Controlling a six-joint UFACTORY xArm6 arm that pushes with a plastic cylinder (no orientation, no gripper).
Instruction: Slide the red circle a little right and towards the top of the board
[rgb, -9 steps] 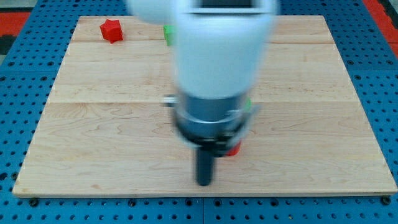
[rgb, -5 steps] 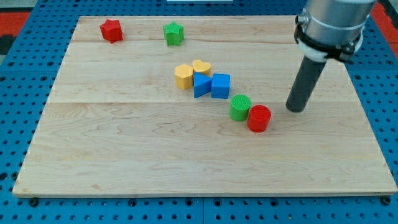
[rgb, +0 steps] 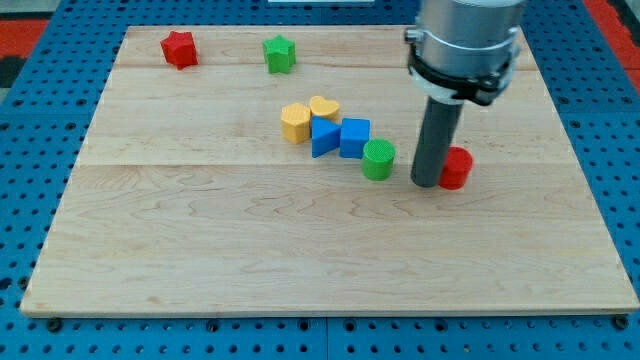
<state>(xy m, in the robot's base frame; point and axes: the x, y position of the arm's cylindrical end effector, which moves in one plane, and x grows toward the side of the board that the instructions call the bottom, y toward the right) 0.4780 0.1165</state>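
**Tip against red circle, right of surface centre**

Tip (rgb: 427, 184) stands on the surface (rgb: 200, 250) right of centre, touching the left side of the red circle (rgb: 457, 168), which the rod partly hides. No fingers are fitted, so no grasp state applies. Just left of my tip, with a small gap, sits the green circle (rgb: 378, 159). Further left, a tight cluster: blue cube (rgb: 354, 138), blue triangle (rgb: 323, 136), yellow heart (rgb: 324, 107), yellow hexagon (rgb: 295, 123). Near the top edge toward the left corner lie a red star (rgb: 178, 48) and a green star (rgb: 279, 53), well apart from the rest.
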